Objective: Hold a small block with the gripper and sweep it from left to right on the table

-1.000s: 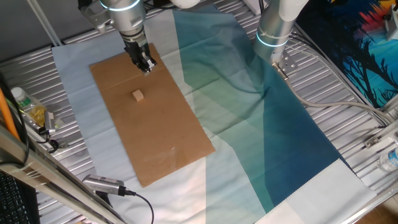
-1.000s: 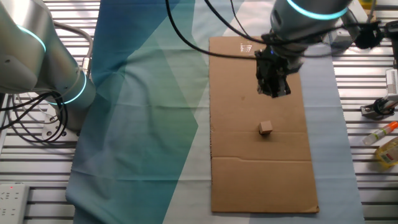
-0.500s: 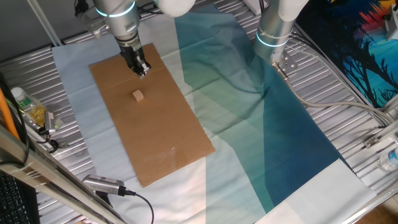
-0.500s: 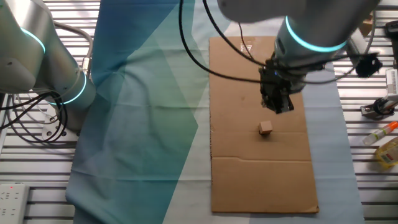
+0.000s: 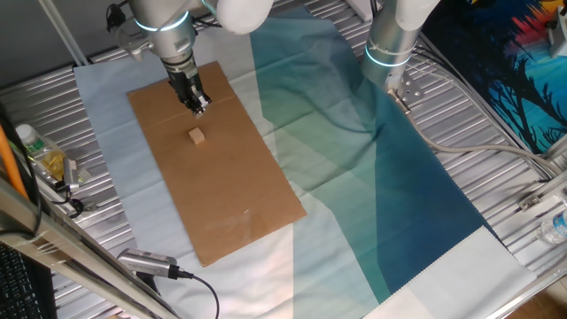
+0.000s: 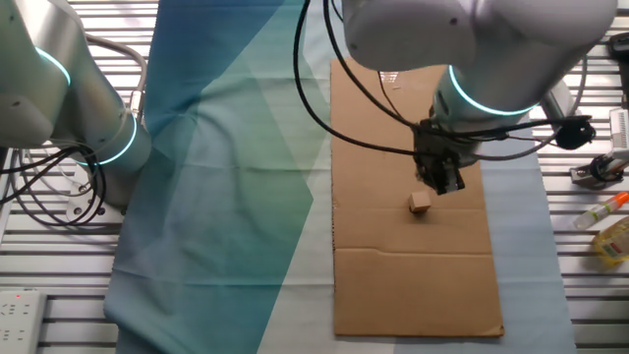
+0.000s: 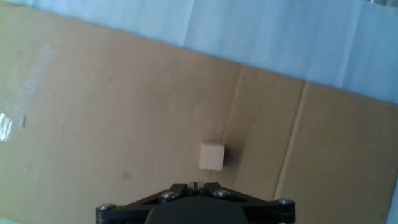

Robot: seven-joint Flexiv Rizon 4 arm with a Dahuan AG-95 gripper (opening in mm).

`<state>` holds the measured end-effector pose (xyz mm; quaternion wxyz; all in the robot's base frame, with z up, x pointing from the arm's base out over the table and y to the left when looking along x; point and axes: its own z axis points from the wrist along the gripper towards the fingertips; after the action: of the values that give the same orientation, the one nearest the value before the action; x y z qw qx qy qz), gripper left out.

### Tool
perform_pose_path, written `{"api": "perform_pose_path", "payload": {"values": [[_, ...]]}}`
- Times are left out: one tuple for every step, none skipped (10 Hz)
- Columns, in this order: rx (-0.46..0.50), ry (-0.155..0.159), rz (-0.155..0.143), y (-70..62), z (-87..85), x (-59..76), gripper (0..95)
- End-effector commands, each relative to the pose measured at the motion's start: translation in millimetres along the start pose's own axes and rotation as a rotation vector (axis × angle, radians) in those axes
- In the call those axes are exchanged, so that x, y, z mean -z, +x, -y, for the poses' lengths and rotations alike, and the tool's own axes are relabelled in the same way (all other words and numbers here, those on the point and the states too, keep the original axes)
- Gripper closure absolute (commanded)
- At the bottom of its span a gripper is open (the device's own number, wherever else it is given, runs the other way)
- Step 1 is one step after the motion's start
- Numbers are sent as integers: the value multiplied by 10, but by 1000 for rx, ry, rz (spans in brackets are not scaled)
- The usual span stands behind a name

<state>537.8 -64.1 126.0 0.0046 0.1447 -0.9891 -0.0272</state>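
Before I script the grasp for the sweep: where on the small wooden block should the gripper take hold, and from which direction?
Probably from straight above, pinching two opposite vertical faces. The small block lies flat and alone on the cardboard sheet, with all four sides free, and its flat parallel faces suit the narrow gripper. The gripper hangs above and apart from it; the hand view shows its fingers nearly together, so they must open first.

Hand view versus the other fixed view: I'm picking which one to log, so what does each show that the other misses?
Only the hand view shows the narrow slit between the fingers of the tool, with the block just ahead and apart from them. Only the other fixed view shows the arm's cyan ring, the second arm, the teal cloth and the metal table. Both show the block lying free on the cardboard.
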Motion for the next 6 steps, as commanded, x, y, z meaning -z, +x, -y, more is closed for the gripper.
{"api": "perform_pose_path", "payload": {"values": [[5,-3,5,-1,10,-12,950],[5,-4,5,0,13,-15,760],[1,-5,7,-3,19,-31,760],[-1,-6,9,-4,22,-39,760],[-25,-3,14,-8,26,-54,570],[-38,3,24,-14,33,-80,570]]}}
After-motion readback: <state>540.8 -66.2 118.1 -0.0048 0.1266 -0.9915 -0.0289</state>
